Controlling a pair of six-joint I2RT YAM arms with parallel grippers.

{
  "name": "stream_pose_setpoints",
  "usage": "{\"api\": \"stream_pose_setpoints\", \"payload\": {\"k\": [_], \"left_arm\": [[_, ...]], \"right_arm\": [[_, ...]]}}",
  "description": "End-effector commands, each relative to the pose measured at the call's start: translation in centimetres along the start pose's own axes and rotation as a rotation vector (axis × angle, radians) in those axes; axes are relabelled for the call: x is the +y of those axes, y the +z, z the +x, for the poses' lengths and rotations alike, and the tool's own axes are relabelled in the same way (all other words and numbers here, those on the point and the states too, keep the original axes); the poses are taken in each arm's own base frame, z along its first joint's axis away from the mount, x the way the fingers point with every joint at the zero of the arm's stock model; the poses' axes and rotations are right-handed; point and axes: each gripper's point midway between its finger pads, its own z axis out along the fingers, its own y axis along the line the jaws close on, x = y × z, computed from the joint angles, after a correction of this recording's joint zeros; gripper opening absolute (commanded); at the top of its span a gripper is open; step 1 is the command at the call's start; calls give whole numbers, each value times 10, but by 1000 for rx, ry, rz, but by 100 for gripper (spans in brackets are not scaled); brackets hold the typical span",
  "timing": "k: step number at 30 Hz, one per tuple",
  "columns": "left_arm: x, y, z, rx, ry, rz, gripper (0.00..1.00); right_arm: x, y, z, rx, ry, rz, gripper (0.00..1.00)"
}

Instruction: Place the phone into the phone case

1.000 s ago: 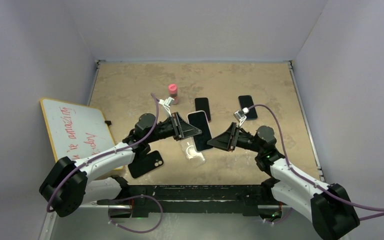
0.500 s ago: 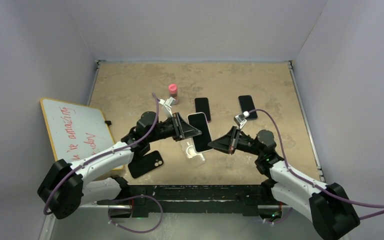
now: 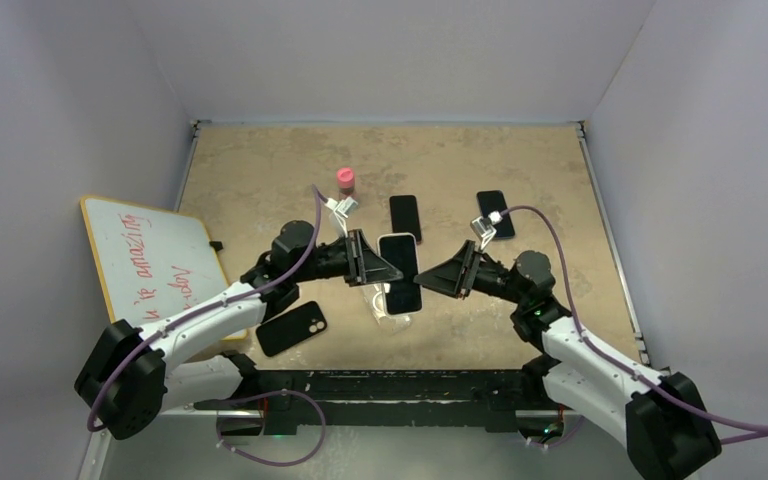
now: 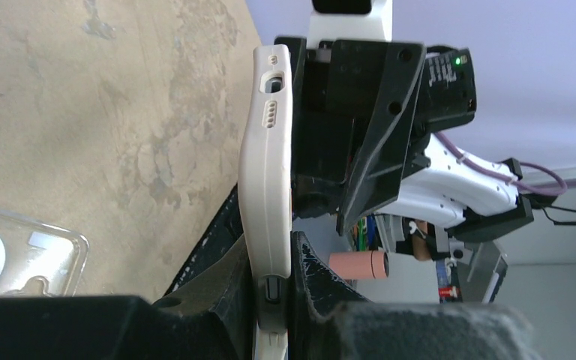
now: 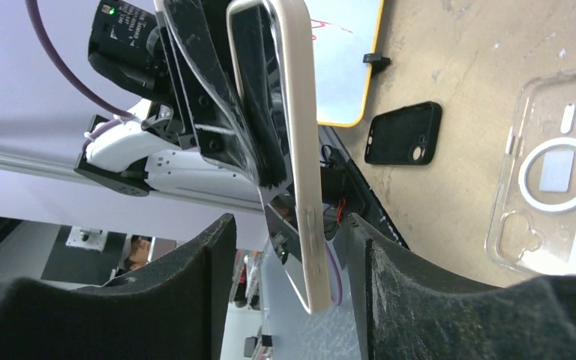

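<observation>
A phone with a cream rim (image 3: pixel 400 272) is held up off the table, level with its screen up, by my left gripper (image 3: pixel 373 268), which is shut on its left long side. In the left wrist view the phone's edge (image 4: pixel 265 172) stands between the pads (image 4: pixel 274 264). My right gripper (image 3: pixel 432 280) is open and its fingers straddle the phone's right long side with a gap on both sides (image 5: pixel 289 226). The clear phone case (image 3: pixel 384 308) lies flat on the table under the phone. It also shows in the right wrist view (image 5: pixel 555 199) and the left wrist view (image 4: pixel 15 247).
A black phone case (image 3: pixel 292 328) lies at the near left. Two black phones (image 3: pixel 405 217) (image 3: pixel 495 212) lie farther back. A pink-capped bottle (image 3: pixel 345 180) stands to the left of them. A whiteboard (image 3: pixel 150 255) leans at the table's left edge.
My left gripper has carried the phone a little nearer. My right gripper has hardly moved, and its open fingers stand around the phone's right long side.
</observation>
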Motion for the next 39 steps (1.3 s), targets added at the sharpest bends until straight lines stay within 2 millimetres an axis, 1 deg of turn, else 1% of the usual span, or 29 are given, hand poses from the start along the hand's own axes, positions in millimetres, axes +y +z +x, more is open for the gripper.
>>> {"api": "stream_pose_setpoints", "payload": {"k": [1, 3, 9, 15, 23, 24, 25, 27, 28, 29, 31, 33, 36, 37, 39], "left_arm": [[-42, -7, -4, 27, 106, 149, 0], [-45, -8, 0, 47, 98, 179, 0], [-45, -6, 8, 103, 109, 211, 0], [-45, -7, 15, 149, 124, 229, 0], [-41, -7, 22, 185, 121, 238, 0], [-40, -7, 23, 187, 119, 236, 0], [-39, -7, 23, 186, 117, 229, 0], [-31, -5, 21, 175, 112, 188, 0], [-22, -3, 19, 171, 106, 135, 0], [-13, -2, 18, 169, 104, 80, 0], [2, 0, 17, 171, 102, -1, 0], [11, 1, 17, 175, 98, -42, 0], [5, 2, 15, 169, 102, -13, 0], [-1, 2, 14, 164, 108, 18, 0], [-18, 0, 12, 148, 118, 99, 0]], "right_arm": [[20, 7, -13, 2, -112, -51, 57], [20, 10, -15, 8, -117, -52, 56], [20, 14, -21, -8, -110, -53, 49], [34, 17, -33, -49, -110, -89, 47], [37, 23, -47, -93, -126, -72, 39], [39, 24, -48, -98, -134, -73, 34], [40, 24, -49, -100, -142, -72, 27], [41, 24, -50, -99, -164, -66, 9], [42, 24, -51, -102, -181, -60, 2], [42, 24, -55, -120, -198, -46, 0], [41, 23, -58, -126, -224, -7, 0], [39, 21, -61, -134, -249, 36, 0], [31, 19, -59, -127, -267, 80, 0], [30, 18, -56, -115, -265, 76, 4], [31, 17, -48, -91, -240, 47, 19]]}}
